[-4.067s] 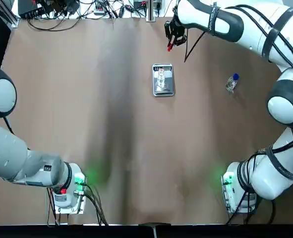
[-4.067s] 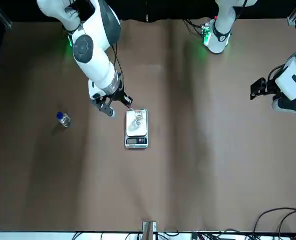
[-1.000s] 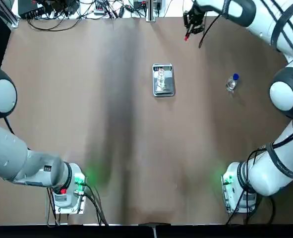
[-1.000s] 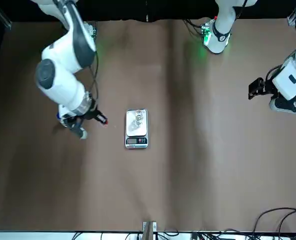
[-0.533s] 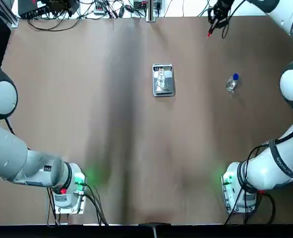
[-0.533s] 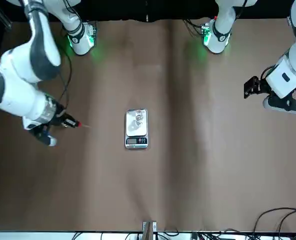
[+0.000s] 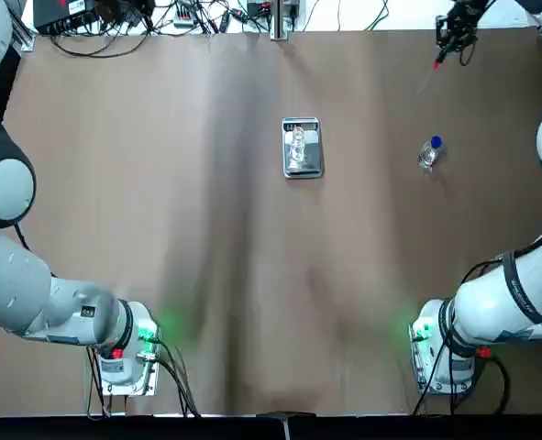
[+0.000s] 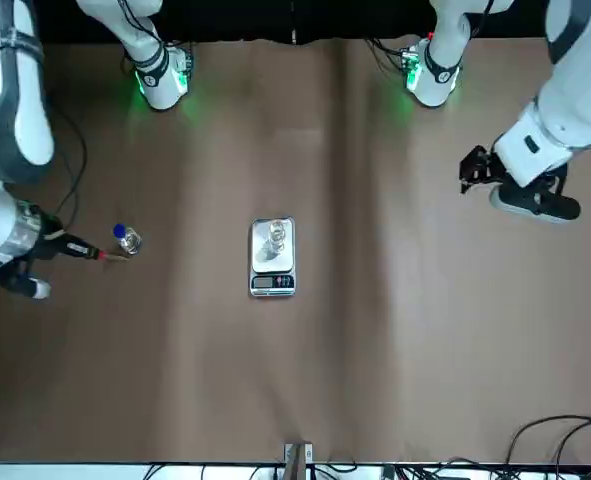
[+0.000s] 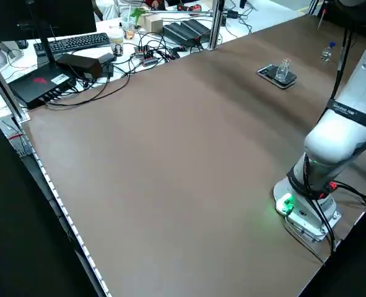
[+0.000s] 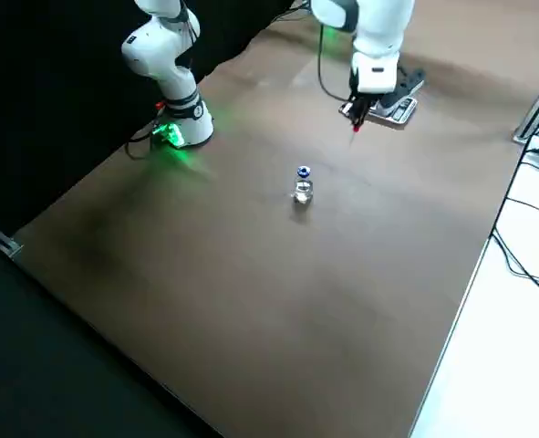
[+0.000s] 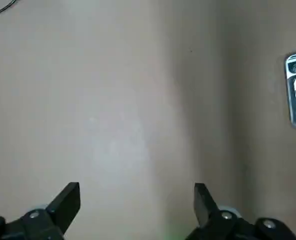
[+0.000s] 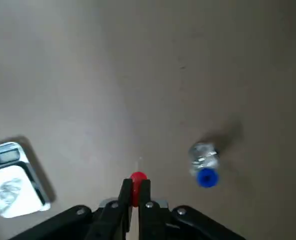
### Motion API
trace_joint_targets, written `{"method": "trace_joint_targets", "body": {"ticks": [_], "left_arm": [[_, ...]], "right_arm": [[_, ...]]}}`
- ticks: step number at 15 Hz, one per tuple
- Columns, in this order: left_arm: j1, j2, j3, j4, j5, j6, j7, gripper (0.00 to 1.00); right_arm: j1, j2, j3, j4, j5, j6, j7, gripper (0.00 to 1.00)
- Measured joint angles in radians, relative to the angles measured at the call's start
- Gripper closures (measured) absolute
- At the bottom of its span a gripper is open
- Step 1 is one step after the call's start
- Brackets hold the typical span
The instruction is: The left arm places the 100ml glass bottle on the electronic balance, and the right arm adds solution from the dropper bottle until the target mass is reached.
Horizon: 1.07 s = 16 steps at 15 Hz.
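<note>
brown tabletop (image 9: 170, 154), white desk (image 9: 263, 18), black monitor (image 9: 9, 20), keyboard (image 9: 80, 43), tangled cables (image 9: 133, 62)

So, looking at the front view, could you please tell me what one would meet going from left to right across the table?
Right gripper, blue-collared dropper bottle, electronic balance, left gripper.

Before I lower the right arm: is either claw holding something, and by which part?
The right claw holds the dropper by its red bulb; the left claw is open and empty.
</note>
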<state>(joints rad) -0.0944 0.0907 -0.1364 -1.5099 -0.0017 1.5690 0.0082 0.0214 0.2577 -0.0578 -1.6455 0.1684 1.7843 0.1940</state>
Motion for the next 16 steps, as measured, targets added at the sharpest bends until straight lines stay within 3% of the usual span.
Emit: {"method": "trace_joint_targets", "body": {"ticks": [2, 6, 11, 16], "left_arm": [[-0.004, 0.002, -0.053, 0.000, 0.000, 0.018, -0.097, 0.00], [-0.067, 0.021, -0.074, -0.002, 0.000, 0.020, -0.173, 0.00], [-0.128, 0.033, -0.076, -0.002, 0.038, 0.023, -0.198, 0.00], [-0.153, 0.033, -0.076, -0.002, 0.069, 0.023, -0.198, 0.00]], "right_arm": [[-0.073, 0.003, -0.001, -0.002, -0.040, -0.018, -0.110, 0.91], [-0.155, 0.005, -0.001, -0.036, -0.061, -0.048, -0.234, 0.91], [-0.163, -0.008, 0.008, -0.107, -0.062, -0.048, -0.251, 0.89], [-0.161, -0.102, 0.012, -0.203, -0.063, -0.041, -0.251, 0.89]]}}
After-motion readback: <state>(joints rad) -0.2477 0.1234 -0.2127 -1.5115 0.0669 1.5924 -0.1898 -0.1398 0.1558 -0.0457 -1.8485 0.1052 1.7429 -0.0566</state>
